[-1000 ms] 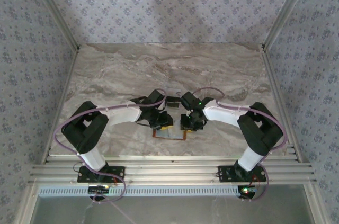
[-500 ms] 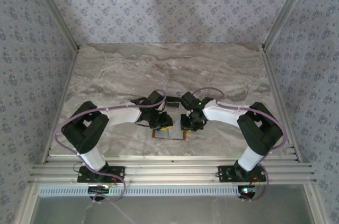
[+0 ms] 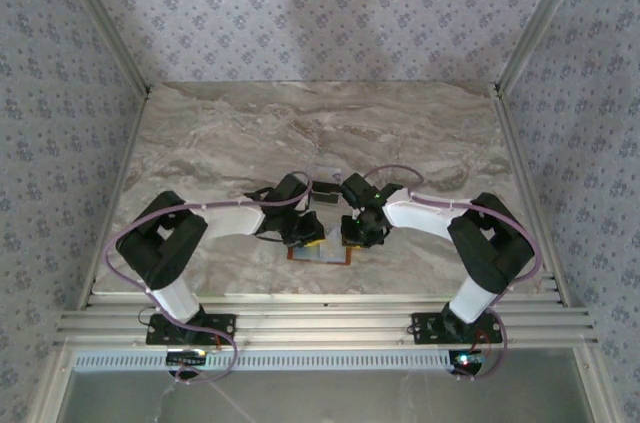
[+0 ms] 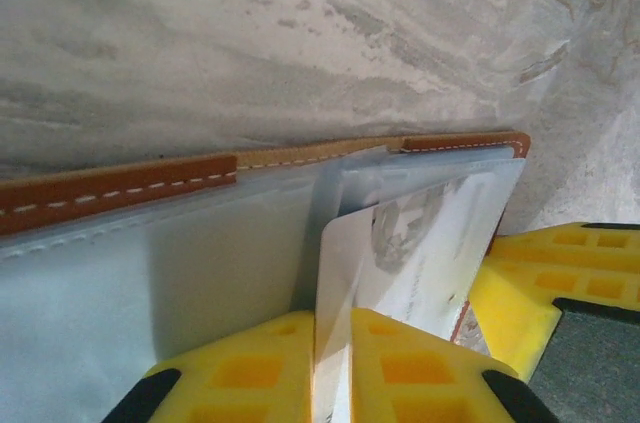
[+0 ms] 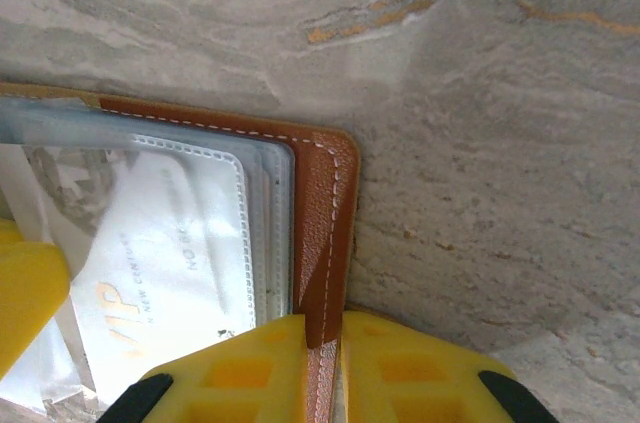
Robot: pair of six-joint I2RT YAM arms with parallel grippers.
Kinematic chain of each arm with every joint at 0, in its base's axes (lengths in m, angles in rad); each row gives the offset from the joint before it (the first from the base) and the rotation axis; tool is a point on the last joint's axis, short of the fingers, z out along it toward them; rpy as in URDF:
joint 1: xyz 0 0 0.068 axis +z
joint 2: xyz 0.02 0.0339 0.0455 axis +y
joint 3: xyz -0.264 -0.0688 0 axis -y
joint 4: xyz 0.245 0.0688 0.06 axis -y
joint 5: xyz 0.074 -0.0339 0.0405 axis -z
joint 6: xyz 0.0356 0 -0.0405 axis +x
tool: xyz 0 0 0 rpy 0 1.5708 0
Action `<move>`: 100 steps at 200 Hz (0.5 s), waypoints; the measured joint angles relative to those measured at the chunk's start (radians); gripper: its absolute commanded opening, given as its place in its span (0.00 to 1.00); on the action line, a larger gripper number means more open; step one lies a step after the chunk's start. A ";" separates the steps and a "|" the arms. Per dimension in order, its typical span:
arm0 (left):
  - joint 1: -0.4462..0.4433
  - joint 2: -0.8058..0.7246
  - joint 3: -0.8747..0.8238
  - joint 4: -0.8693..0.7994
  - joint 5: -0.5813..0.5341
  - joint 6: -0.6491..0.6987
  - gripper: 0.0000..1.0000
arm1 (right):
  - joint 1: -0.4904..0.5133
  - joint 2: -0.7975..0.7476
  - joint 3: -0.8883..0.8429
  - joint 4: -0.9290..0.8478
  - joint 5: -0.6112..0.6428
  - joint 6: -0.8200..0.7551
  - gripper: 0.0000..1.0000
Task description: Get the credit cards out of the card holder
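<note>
The small flat orange-brown leather card holder (image 3: 325, 255) lies open on the grey-beige marbled worktop (image 3: 300, 123), near its front edge and midway between the two arm bases. Both arms bend inward over it. The left pincer (image 3: 306, 235) is at its left part and the right pincer (image 3: 356, 233) at its right part. In the left wrist view, the left pincer (image 4: 333, 318) has its yellow pads (image 4: 265, 368) slightly apart on either side of the near edge of a thin pale whitish plastic card (image 4: 340, 273). This card stands tilted up out of the clear pocket, and its far corner reaches toward the stitched brown rim of the card holder (image 4: 120, 188). In the right wrist view, the right pincer (image 5: 322, 328) is clamped on the brown leather rim at the right edge of the card holder (image 5: 320, 213), one yellow pad on each side of it. Just left of that rim, a white card with orange and grey print (image 5: 170, 263) lies flat behind the clear plastic sleeve.
</note>
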 measured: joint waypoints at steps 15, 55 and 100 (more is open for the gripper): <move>0.001 -0.009 -0.002 -0.004 -0.003 0.001 0.13 | 0.000 0.000 0.000 0.000 0.000 0.000 0.17; 0.005 -0.034 -0.002 -0.032 -0.022 0.020 0.11 | 0.000 0.000 0.000 0.000 0.001 0.000 0.17; 0.014 -0.060 -0.003 -0.061 -0.031 0.042 0.09 | 0.000 -0.002 0.000 -0.001 0.003 0.000 0.17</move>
